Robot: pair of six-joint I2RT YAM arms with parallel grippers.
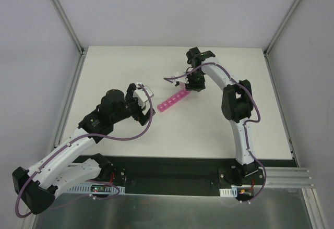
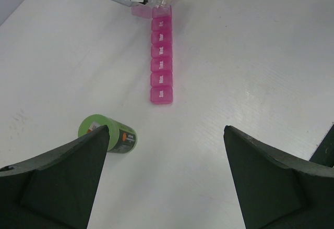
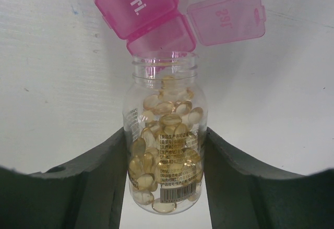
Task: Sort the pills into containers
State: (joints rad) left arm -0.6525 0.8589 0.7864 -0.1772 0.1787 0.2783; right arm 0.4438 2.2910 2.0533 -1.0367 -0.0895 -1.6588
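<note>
The pink pill organizer (image 1: 174,102) lies at mid-table; the left wrist view shows its row of lidded containers (image 2: 162,57). Its end "Sat" lid (image 3: 225,16) stands open next to the "Fri" compartment (image 3: 136,5). My right gripper (image 3: 165,151) is shut on the uncapped clear bottle (image 3: 165,151), full of amber pills (image 3: 167,135), tilted with its mouth at the open end compartment (image 3: 162,38). In the top view the right gripper (image 1: 194,85) is at the organizer's far end. My left gripper (image 2: 166,135) is open and empty, hovering near the organizer's "Sun" end.
A green container with a dark label stands upright by my left finger (image 2: 57,182). The white table (image 1: 172,130) is bounded by grey walls at left, right and back.
</note>
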